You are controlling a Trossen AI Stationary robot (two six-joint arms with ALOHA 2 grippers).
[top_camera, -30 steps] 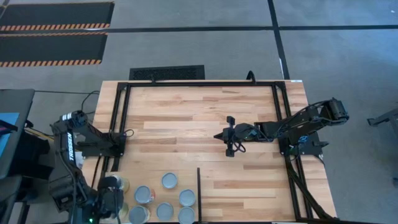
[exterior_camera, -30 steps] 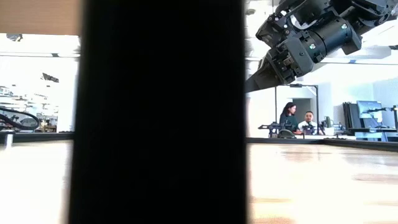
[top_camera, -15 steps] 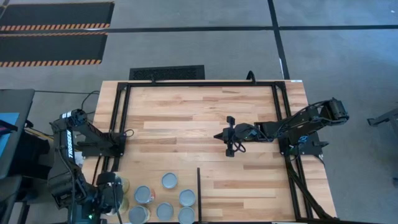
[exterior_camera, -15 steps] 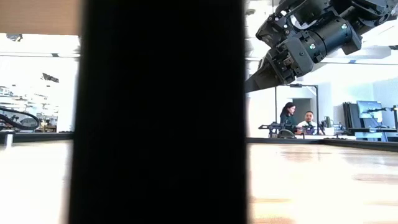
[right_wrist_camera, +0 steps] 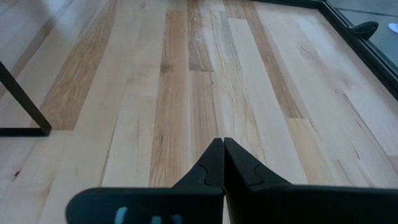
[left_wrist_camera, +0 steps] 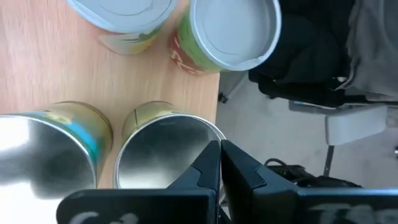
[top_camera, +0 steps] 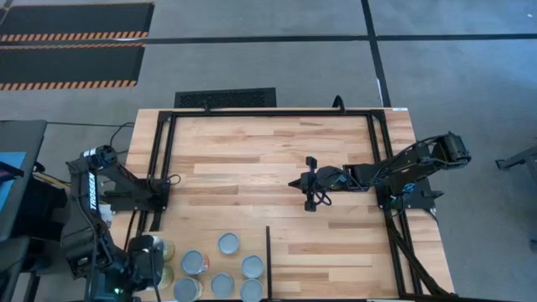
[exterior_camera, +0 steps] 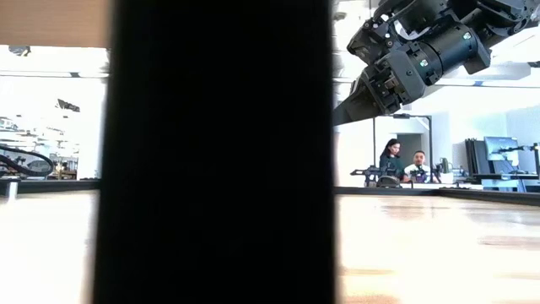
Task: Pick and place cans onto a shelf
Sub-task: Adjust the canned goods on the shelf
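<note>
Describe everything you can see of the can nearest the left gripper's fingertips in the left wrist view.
The can is a cylinder standing upright on the wooden table, close to its edge. Its round top is bare, shiny silvery metal with a raised rim, and a yellow-green label shows on its side. A similar can with a yellow and blue label stands right beside it; whether they touch is unclear. The left gripper, fingers shut together, is above its rim; contact cannot be judged.
</note>
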